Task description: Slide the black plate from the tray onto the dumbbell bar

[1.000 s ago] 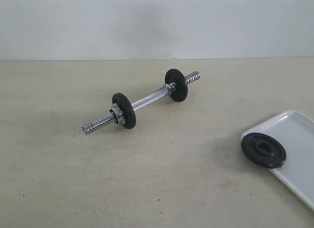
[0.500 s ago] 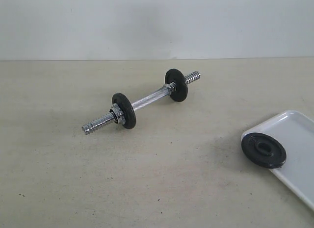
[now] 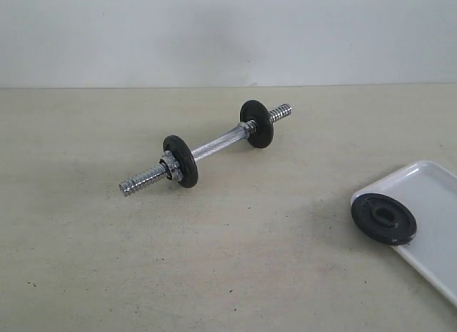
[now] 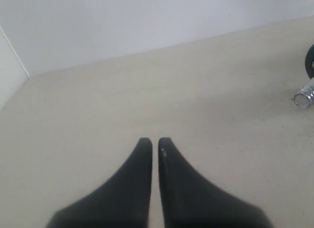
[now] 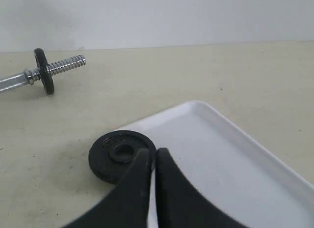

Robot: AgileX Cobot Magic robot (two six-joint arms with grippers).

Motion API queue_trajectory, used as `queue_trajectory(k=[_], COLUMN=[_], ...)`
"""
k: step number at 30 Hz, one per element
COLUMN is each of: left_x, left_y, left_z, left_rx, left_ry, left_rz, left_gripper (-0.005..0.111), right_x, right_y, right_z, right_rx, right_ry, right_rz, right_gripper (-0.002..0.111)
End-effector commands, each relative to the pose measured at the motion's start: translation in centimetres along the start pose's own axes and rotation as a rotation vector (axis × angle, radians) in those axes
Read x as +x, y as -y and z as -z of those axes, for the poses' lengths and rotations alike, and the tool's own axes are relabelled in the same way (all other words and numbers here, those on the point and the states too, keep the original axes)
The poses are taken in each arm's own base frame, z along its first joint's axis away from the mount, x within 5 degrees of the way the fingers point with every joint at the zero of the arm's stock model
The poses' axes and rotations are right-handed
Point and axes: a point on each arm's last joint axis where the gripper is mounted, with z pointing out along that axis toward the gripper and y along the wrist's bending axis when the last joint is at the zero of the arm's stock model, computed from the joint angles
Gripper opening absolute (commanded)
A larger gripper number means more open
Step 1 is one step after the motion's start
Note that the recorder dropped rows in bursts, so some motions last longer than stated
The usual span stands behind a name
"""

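Nothing moved: black plate (image 3: 383, 218) lies across tray (image 3: 437, 196) corner, apparently overhanging rim.

The worktop (image 3: 214, 268) is pale beige, faintly mottled, with small dark specks and a greyer smudge just left of the tray (image 3: 437, 196). The wall (image 3: 214, 32) across the top of the frame is plain off-white. In the middle, the bar (image 3: 214, 144) is bright chrome with spiral-thread ridges at both ends. It carries two matt black discs (image 3: 181, 161) and chrome nuts (image 3: 168, 165). At the lower right the tray is glossy white and the plate (image 3: 383, 218) is dull black. The left gripper (image 4: 155, 139) and right gripper (image 5: 155, 152) are plain black, without pattern.
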Motion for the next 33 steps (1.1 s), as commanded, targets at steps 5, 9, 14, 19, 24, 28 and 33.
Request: queue_trajectory(k=[5,9,14,19,24,28,33], left_x=[-6.6,-8.4,-8.9,-8.6,-8.5,-9.2,-11.5], left_y=[0.2,0.0,-1.2,-2.5,-4.8,-6.5,-7.0], left_z=[2.9,5.8,7.9,7.9,8.5,10.0,10.8], left_rx=[-0.007,-0.042,-0.129,-0.249,-0.381,-0.526,-0.545], left_ry=[0.817,1.197,1.435,1.417,1.437,1.472,1.517], left_rz=[-0.061,-0.063,0.075,0.181,0.452,0.583,0.592], left_gripper=[0.004,0.004,0.004,0.004,0.004,0.004,0.004], right_x=[-2.3,-5.8,-8.7,-8.5,-8.7,-11.1,-14.3], right_y=[0.0,0.0,0.8,3.0,4.1,4.6,4.1], right_z=[0.3,2.2,6.6,8.4,9.2,11.5,14.2], right_rx=[0.003,-0.016,-0.045,0.191,0.432,0.510,0.440], right_ry=[0.258,0.697,1.297,1.492,1.489,1.562,1.692], right_rz=[0.001,-0.056,-0.209,-0.343,-0.299,-0.366,-0.397], right_gripper=[0.001,0.001,0.001,0.001,0.001,0.001,0.001])
